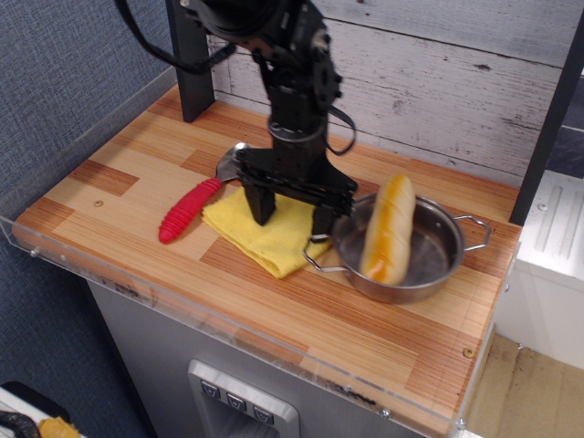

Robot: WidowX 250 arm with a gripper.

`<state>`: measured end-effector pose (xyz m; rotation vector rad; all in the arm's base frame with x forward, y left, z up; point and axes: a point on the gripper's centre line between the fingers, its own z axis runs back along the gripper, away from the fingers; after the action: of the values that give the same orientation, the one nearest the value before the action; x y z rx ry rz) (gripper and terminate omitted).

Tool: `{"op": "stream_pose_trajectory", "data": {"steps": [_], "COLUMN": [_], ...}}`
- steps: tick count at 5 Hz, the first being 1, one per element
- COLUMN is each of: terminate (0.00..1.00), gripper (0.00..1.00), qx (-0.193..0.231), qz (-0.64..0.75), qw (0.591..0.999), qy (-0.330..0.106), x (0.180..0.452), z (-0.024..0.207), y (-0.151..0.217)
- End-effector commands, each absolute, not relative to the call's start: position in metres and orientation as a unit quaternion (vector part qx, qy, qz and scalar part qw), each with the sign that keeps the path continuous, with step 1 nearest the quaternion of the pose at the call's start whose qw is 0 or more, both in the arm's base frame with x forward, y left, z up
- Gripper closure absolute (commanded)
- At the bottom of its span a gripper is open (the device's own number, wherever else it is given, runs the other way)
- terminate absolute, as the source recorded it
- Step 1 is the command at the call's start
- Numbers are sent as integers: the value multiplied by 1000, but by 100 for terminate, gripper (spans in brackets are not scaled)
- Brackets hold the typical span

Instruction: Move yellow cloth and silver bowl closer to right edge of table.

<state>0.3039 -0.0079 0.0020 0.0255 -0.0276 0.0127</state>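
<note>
The yellow cloth [263,237] lies folded near the middle of the wooden table [301,319]. The silver bowl [427,265] sits just to its right, near the table's right edge, with its left wire handle over the cloth's corner. My gripper [294,215] is open and points straight down, with both fingers on the cloth. The left finger [261,205] stands on the cloth's back part. The right finger [325,223] is right against the bowl's left rim. The jaws hold nothing.
A bread roll [389,228] leans in the bowl. A spoon with a red handle [187,211] lies left of the cloth, touching its corner. A clear acrylic rim [228,328] runs along the front and left edges. A plank wall stands behind.
</note>
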Motion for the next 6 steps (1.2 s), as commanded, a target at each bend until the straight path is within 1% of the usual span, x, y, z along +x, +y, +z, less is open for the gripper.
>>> {"op": "stream_pose_trajectory", "data": {"steps": [1,2,4,6], "terminate": [0,0,0,0], "gripper": [0,0,0,0], "qx": [-4,-3,-6,-6], "qz": [-50,-67,-106,-118], "qw": [998,997,993,992], "qy": [35,42,45,49], "x": [264,257,251,260], "z": [-18,-21,-25,-24], "y": [-44,-53,-74,-91]}}
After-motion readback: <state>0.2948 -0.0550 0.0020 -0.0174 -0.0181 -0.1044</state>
